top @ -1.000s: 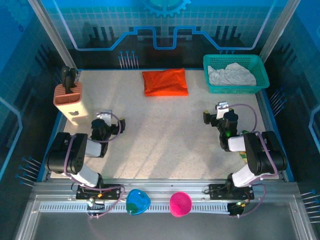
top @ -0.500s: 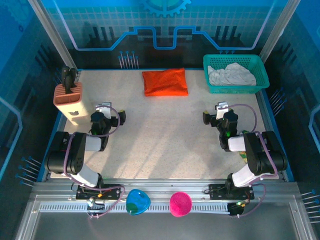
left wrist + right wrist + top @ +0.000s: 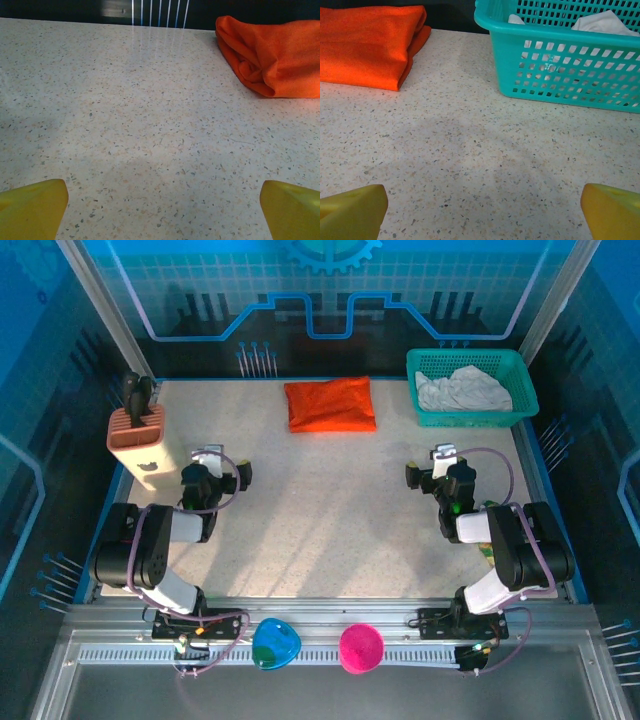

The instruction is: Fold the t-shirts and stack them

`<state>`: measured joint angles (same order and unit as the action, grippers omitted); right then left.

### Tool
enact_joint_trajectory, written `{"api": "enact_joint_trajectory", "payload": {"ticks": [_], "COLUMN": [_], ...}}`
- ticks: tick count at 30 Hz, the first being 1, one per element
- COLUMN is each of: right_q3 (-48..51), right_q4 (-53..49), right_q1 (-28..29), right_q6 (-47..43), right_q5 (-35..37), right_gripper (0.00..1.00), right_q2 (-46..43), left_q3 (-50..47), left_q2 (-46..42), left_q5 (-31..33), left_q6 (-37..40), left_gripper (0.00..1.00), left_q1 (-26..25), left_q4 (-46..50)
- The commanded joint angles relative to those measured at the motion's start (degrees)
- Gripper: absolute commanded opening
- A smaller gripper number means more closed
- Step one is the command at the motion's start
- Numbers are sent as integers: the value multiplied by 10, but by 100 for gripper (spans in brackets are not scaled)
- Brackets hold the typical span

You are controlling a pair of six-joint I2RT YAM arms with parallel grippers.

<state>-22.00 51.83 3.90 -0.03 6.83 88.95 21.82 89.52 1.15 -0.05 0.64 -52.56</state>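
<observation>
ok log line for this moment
left gripper open, empty | right gripper open, empty | orange t-shirt folded on table | white t-shirt crumpled in teal basket

Both wide open: left end effector (image 3: 215,470), right end effector (image 3: 440,470).

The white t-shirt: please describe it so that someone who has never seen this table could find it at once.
At the far right corner of the speckled table stands a teal mesh basket. The white t-shirt lies crumpled inside it. The orange t-shirt, by contrast, sits folded on the bare table to its left.
</observation>
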Motion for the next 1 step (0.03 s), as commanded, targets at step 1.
{"api": "enact_joint_trajectory", "payload": {"ticks": [1], "right_q3": [-6], "right_q4": [-2], "right_q1": [0], "right_q6": [1], "right_q5": [-5], "right_gripper": [100], "right_q2": [-6], "left_q3": [3], "left_q2": [-6], "left_q5": [-15], "left_q6": [-2], "left_gripper": [99], "left_q1": [5], "left_q4": [1]}}
